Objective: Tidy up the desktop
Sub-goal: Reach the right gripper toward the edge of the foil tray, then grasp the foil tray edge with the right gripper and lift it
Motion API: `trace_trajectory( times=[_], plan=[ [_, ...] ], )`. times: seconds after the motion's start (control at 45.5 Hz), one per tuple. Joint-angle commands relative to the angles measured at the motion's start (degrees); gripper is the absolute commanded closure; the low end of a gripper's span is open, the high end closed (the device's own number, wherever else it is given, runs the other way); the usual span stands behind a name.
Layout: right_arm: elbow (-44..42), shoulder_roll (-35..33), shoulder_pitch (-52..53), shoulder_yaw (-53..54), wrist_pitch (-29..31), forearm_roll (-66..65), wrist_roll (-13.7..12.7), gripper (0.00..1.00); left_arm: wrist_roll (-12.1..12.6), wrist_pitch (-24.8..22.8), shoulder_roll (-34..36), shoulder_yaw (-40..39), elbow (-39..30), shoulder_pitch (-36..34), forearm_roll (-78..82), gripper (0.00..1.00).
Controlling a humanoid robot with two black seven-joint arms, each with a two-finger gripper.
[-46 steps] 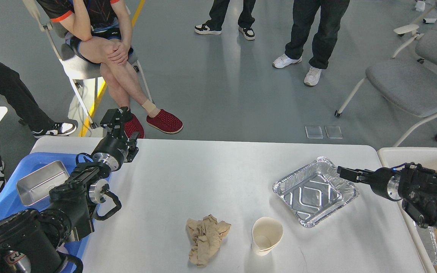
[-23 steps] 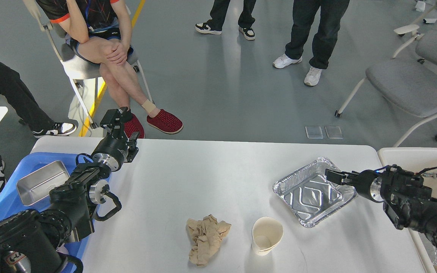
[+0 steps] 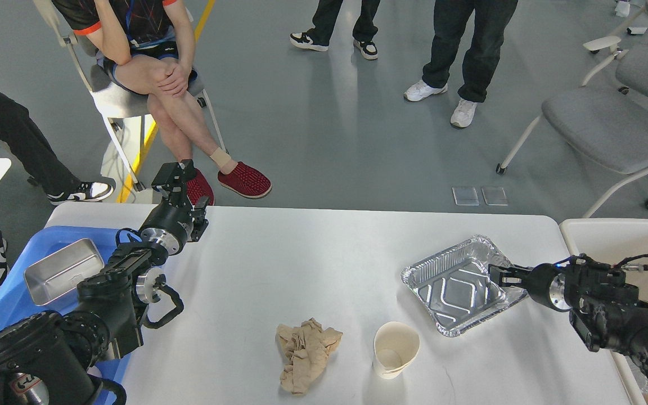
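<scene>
Robot demo hall, grey floor (image 3: 324, 140), office chairs (image 3: 611, 129), onlookers (image 3: 149, 62) around

The desktop (image 3: 313, 264) lies bare from its far edge down to the crumpled brown paper (image 3: 305, 361), which sits near the front edge. Just right of that paper stands a paper cup (image 3: 395, 349), with a narrow gap between them. Up and right of the cup, a foil tray (image 3: 459, 284) blocks the right side, the right gripper (image 3: 498, 275) at its right rim.

Both arms (image 3: 104, 304) are glossy black with chunky joints, silver metal rings at the wrists, looping black cables and small blue lights.
</scene>
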Motion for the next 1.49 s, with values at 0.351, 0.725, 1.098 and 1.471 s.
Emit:
trace_trajectory(
  times=[0.351,0.725,1.098,1.471],
  plan=[
    [-0.4,-0.1,-0.2,-0.1,0.7,0.4,-0.1,1.0,0.0,0.7,-0.1,-0.1,0.0,0.2,0.0,0.03],
    [0.4,-1.1,0.1,0.1,2.0,0.9,0.4,1.0,0.0,1.4,-0.5,0.0,0.0,0.2,0.0,0.03],
    [-0.3,0.3,7.6,0.8,11.6,1.4,0.2,1.0,0.0,1.5,-1.4,0.0,0.0,0.2,0.3,0.03],
    [0.4,3.6,12.8,0.3,18.5,4.8,0.4,1.0,0.0,1.8,-2.0,0.0,0.0,-0.1,0.4,0.03]
  ],
)
